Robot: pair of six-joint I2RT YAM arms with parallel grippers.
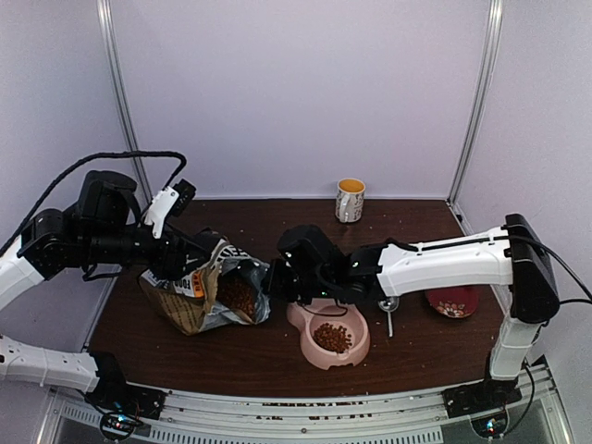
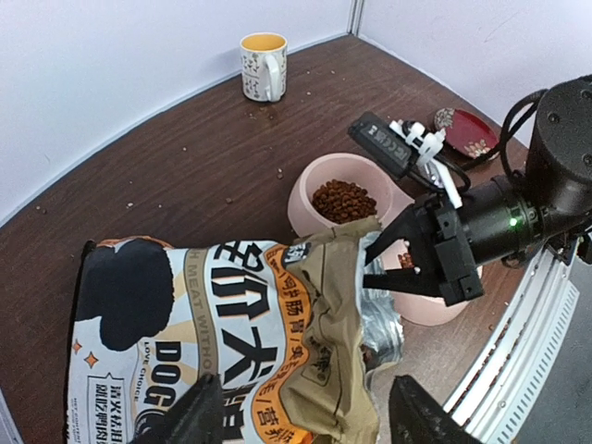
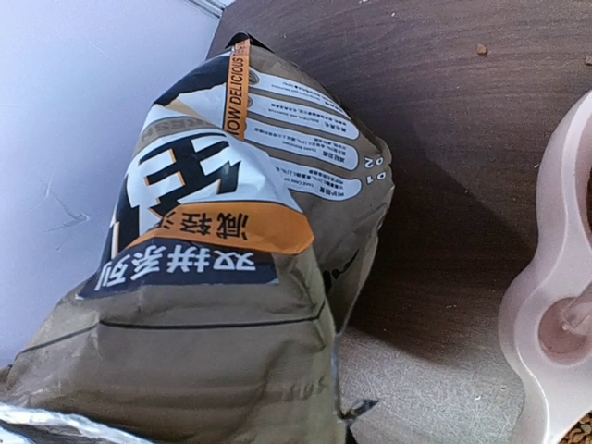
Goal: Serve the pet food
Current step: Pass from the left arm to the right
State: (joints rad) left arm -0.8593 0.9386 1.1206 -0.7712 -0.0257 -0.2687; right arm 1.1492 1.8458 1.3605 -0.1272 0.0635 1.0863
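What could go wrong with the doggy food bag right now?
1. The left gripper is open around the bag, and only the right gripper pinches its rim. The bag could slump and dump kibble onto the table.
2. The right arm hangs close over the pink bowl. A bump could scatter the food already in it.

I'm working in a lab booth: plain white panels [image 1: 296, 92] and metal posts [image 1: 476, 102] stand behind my wooden table [image 1: 250, 359], a slotted metal rail [image 1: 305, 407] along its near edge.
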